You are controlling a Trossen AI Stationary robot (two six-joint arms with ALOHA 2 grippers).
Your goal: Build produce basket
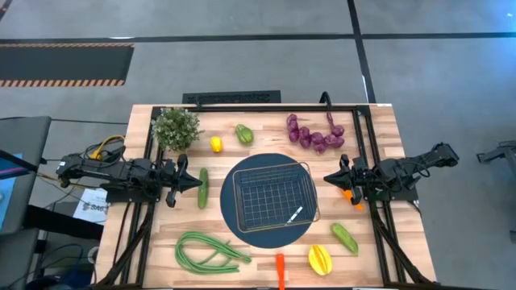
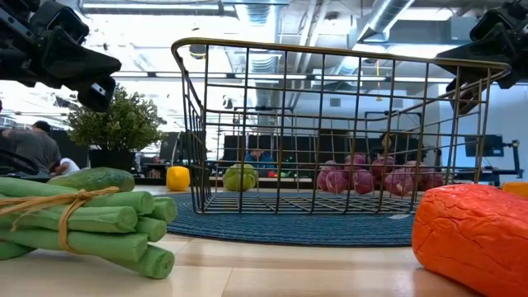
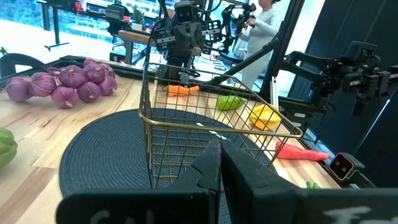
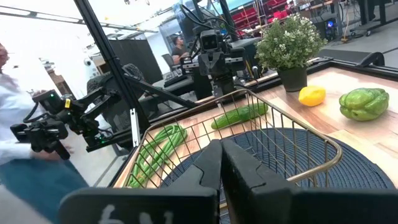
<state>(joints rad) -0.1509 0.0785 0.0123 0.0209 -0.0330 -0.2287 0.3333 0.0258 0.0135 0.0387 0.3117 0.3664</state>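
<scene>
The surface (image 1: 161,242) carries everything, and nothing is in the basket (image 1: 272,197) yet; it sits empty on the dark blue mat (image 1: 242,221) at the centre, so the whole job lies ahead. The produce is spread around it: the green beans (image 1: 208,251) near the front left, the red onion bunch (image 1: 314,133) at the back right, the cucumber (image 1: 203,187) just left of the mat, and peppers (image 1: 243,134) and a carrot (image 1: 280,270) scattered about.

The left gripper (image 1: 193,183) hovers just beside the cucumber, fingers shut and empty. The right gripper (image 1: 330,178) hangs at the mat's right edge, fingers nearly together and holding nothing.

The main risk, as I judge it, is descending with shut fingers and knocking the round cucumber away. The light wire basket could also slide on the mat if an arm clips its rim. The long beans may catch on that rim.
</scene>
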